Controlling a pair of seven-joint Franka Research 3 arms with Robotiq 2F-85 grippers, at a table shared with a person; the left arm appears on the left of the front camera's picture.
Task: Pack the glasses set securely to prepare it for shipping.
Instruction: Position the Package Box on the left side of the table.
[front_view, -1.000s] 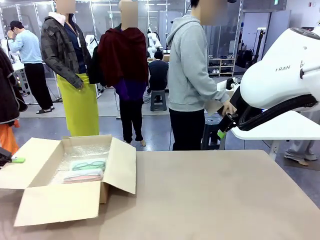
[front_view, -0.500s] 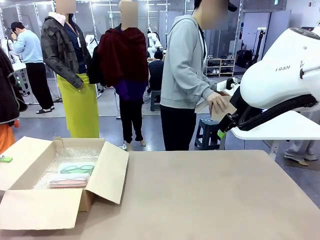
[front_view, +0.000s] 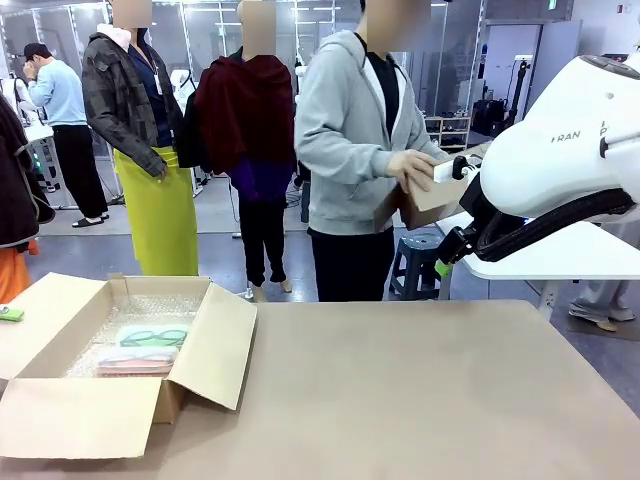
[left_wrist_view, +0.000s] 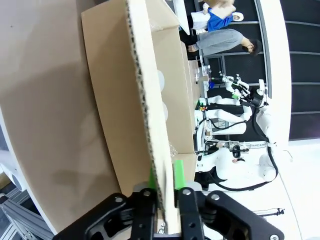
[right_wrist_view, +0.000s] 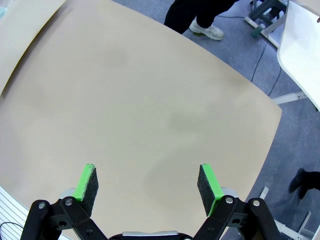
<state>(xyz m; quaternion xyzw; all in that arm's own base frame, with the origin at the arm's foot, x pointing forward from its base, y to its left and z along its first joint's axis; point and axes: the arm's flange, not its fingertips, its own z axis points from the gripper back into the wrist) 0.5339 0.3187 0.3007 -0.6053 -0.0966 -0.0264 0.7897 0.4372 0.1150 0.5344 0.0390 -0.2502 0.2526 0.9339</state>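
Note:
The glasses set lies in an open cardboard box (front_view: 215, 345) at the table's left, on bubble wrap: a mint green case (front_view: 152, 336) with a pale pink case (front_view: 135, 361) in front of it. In the left wrist view my left gripper (left_wrist_view: 165, 177) straddles the edge of a box flap (left_wrist_view: 125, 100), its green pads close against both faces. One green pad (front_view: 8, 314) of it peeks in at the picture's left edge. My right gripper (right_wrist_view: 147, 182) stands open above bare tabletop, and shows high at the right (front_view: 443, 262).
A person in a grey hoodie (front_view: 350, 140) stands at the far side holding a small cardboard (front_view: 440, 195) box near my right arm. The brown table (front_view: 420, 400) is bare from the middle to the right. Other people stand farther back.
The box slid left with my left gripper on its flap, then stayed put. The person turned toward the table, bringing the small cardboard box up. My right arm has not moved.

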